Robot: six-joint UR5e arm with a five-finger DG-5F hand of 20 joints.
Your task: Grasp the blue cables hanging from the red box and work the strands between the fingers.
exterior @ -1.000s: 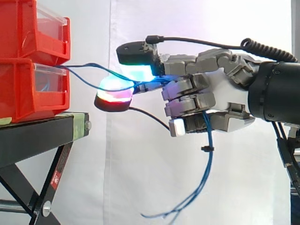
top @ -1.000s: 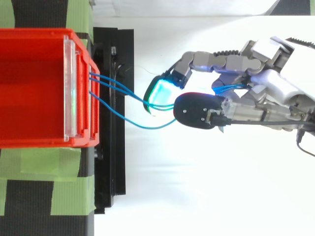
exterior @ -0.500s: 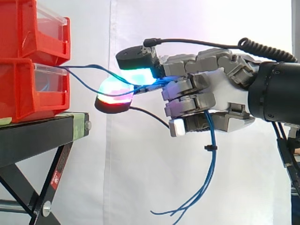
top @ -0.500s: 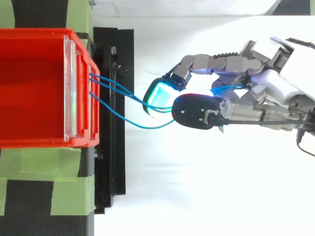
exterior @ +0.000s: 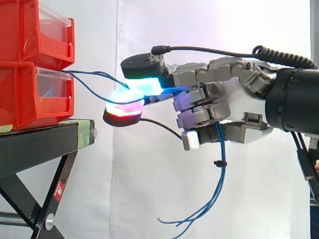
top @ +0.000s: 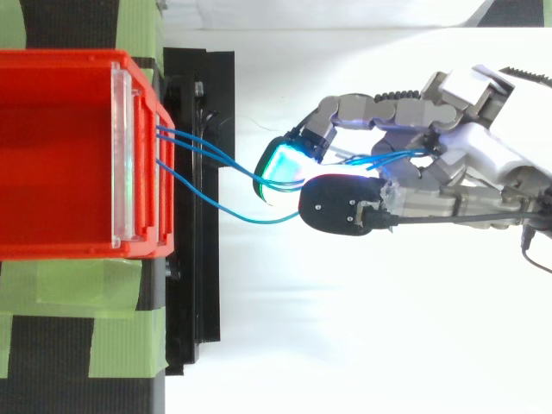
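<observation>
Red bins stacked on black stand, blue cables leading from lower bin's front, hand pinching the strands

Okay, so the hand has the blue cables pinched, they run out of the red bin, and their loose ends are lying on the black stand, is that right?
Not quite. The hand does pinch the blue cables, and they do run out of the red bin, but their loose ends hang free in the air below the hand, not on the black stand. The side view shows this.
</observation>
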